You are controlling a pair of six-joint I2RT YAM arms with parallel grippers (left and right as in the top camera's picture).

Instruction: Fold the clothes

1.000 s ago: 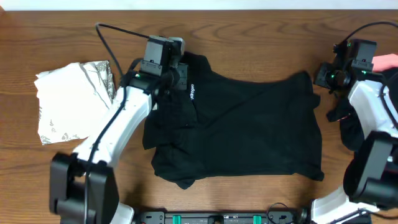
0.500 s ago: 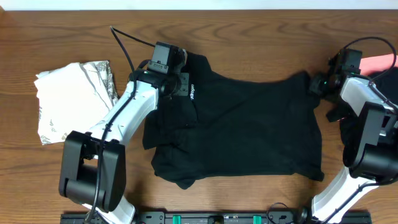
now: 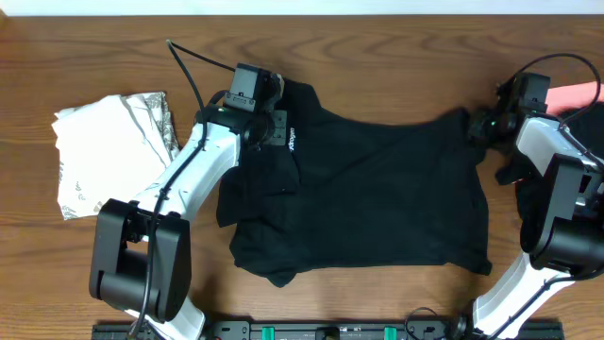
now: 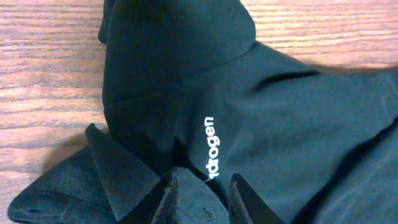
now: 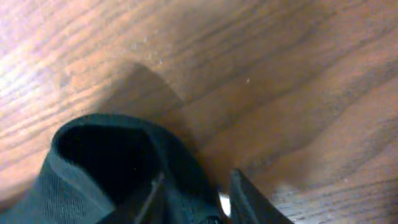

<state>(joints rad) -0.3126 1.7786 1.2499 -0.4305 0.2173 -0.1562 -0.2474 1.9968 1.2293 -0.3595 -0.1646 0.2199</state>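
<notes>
The black shirt (image 3: 377, 189) is lying spread across the middle of the desk (image 3: 377, 57), crumpled along its 9 o'clock side, and its outline is matching the one from a second ago. Its small white logo (image 4: 209, 148) is sitting near the 10 o'clock corner, just beside the left hand (image 4: 206, 180), whose fingers (image 4: 180, 199) are held well above the desk and pinching a raised ridge of black fabric between them. Compared with a second ago, that hand is sitting slightly further toward 4 o'clock, and the left arm is now reaching in from a lower, more bent posture; since half a second ago nothing is showing any change. At the shirt's 2 o'clock corner the right hand (image 5: 198, 177) is closing on the rolled black hem, with bare wood beyond it; it is now closer to that corner than it was a second ago. The folded white, grey-printed garment (image 3: 109, 156) is resting well apart at 9 o'clock, unmoved. The pink piece (image 3: 576, 94) is peeking in at the desk's 2 o'clock edge.
</notes>
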